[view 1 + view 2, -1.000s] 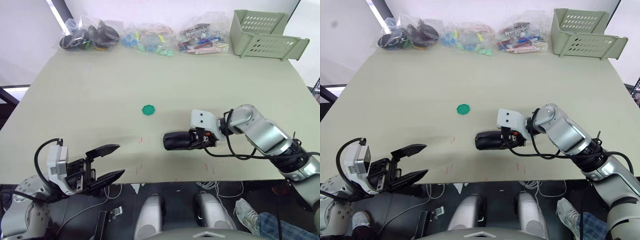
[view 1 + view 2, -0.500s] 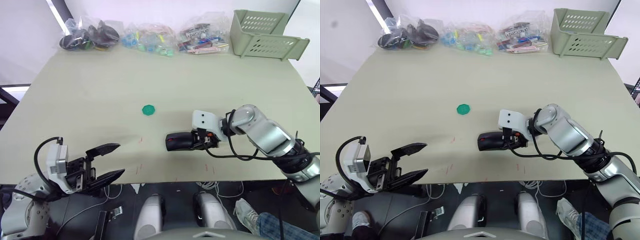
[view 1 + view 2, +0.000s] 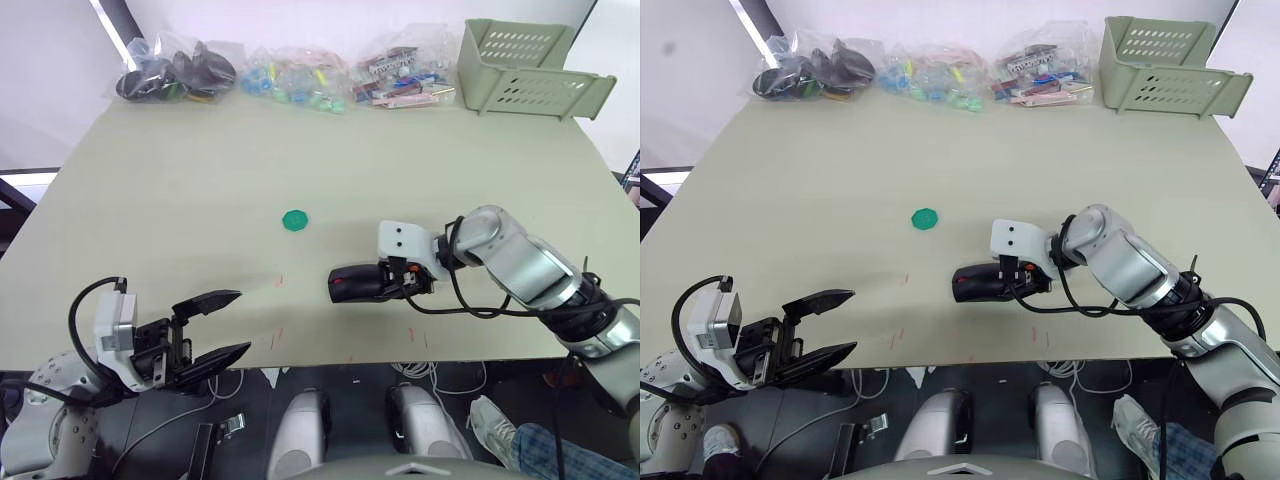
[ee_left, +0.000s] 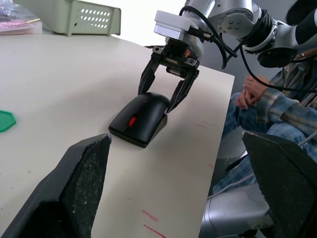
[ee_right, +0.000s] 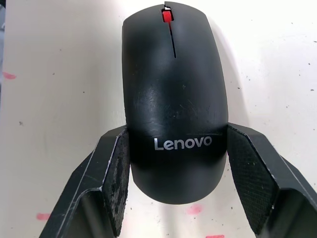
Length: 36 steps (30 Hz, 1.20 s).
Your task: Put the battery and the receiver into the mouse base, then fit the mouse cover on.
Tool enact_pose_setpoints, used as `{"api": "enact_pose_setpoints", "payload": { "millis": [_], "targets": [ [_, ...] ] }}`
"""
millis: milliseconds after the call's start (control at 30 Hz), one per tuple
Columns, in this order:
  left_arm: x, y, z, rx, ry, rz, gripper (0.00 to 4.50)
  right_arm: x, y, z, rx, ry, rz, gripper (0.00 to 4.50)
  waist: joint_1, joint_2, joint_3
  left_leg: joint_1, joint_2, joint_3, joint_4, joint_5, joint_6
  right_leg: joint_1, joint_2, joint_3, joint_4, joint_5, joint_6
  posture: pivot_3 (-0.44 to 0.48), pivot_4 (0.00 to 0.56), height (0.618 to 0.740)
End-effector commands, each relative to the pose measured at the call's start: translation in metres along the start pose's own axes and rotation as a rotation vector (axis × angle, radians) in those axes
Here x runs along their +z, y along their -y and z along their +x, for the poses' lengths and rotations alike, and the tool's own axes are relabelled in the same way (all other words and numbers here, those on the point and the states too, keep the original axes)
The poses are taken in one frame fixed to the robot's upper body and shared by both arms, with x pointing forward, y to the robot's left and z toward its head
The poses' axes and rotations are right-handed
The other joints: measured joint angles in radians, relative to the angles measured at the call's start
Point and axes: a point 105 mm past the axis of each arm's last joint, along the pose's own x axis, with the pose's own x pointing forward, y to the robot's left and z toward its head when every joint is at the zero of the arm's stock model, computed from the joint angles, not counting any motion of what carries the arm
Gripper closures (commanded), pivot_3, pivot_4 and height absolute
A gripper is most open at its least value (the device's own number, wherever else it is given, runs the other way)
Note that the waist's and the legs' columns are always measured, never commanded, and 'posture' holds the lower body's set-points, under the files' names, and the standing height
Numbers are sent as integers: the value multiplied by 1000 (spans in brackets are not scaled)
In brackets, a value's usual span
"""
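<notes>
The right gripper grasps the rear of the assembled mouse: its two fingers press both sides of the mouse cover, which sits on the mouse base on the table. The left gripper is held above the table by the near edge with its fingers spread apart, holding nothing.

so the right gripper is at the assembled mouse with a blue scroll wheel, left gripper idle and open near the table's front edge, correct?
Not quite: the scroll wheel is red, not blue, as the right wrist view shows. The rest holds: the right gripper straddles the rear of the assembled mouse, and the left gripper is open near the table's front edge.
</notes>
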Motion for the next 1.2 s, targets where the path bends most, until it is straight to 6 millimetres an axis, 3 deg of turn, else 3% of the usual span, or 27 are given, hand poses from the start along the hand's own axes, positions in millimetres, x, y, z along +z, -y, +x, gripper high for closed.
{"api": "enact_pose_setpoints", "payload": {
  "millis": [33,1200],
  "targets": [
    [10,4,1,-13,14,44,0,8,-1,-1,0,5,-35,2111,0,0,0,0,0,0,0,0,0,0,0,0,0,0,0,0,150,740],
    [9,1,-1,9,20,40,0,14,-3,-1,13,35,-16,2111,-1,0,0,0,0,0,0,0,0,0,0,0,0,0,0,0,150,740]
  ]
}}
